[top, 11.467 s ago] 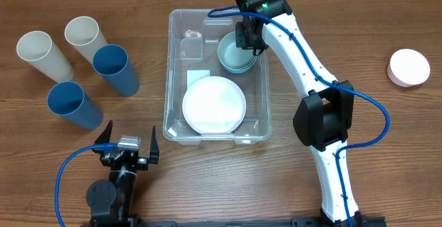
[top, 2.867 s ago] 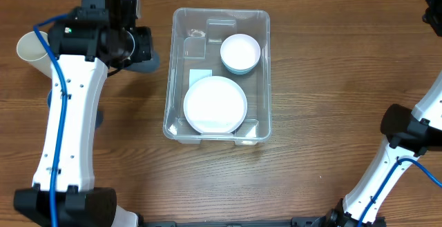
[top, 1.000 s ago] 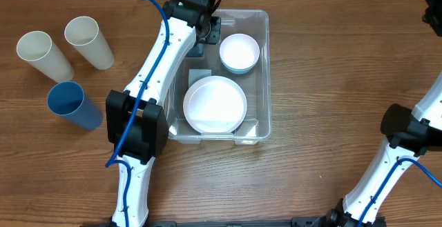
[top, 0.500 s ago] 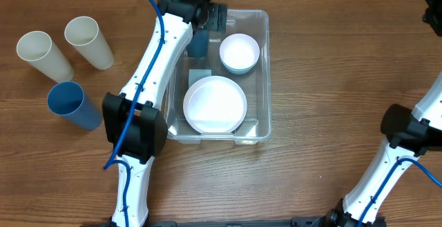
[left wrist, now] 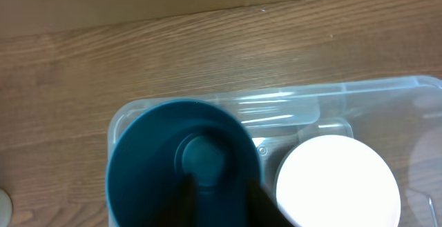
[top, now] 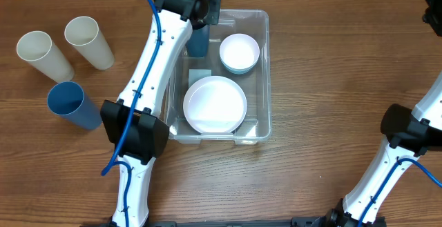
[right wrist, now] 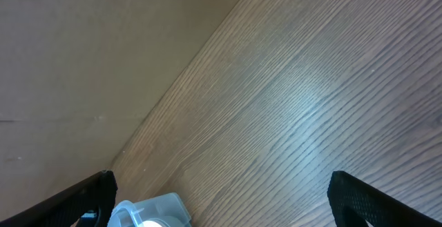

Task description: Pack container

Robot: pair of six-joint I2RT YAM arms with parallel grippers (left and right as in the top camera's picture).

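Left arm reaches to the far-left corner of the container (top: pixel 261 75). The container sits mid-counter (top: pixel 331 61), nearer the far edge than the near one.

Left hand (left wrist: pixel 219 191): two blurred dark fingers (left wrist: pixel 188 194) at the bottom of the wrist view. One is over the mouth of the blue cup (top: pixel 198 42), the other at its right wall. I cannot tell whether they are clenched on that wall or released.

The blue cup stands upright, mouth up, in the container's far-left corner. Just beside it, in the far-right part, is the white bowl (top: pixel 239 51). The white plate (top: pixel 215 104) lies flat in the near half, partly covering the label (top: pixel 199 74) on the floor.

Right hand (right wrist: pixel 221 182): raised at the far-right corner of the counter, fingers spread wide, grasping nothing.

Left side of the counter, well apart from the container: two cream cups (top: pixel 88 41) and a second blue cup (top: pixel 72 105).
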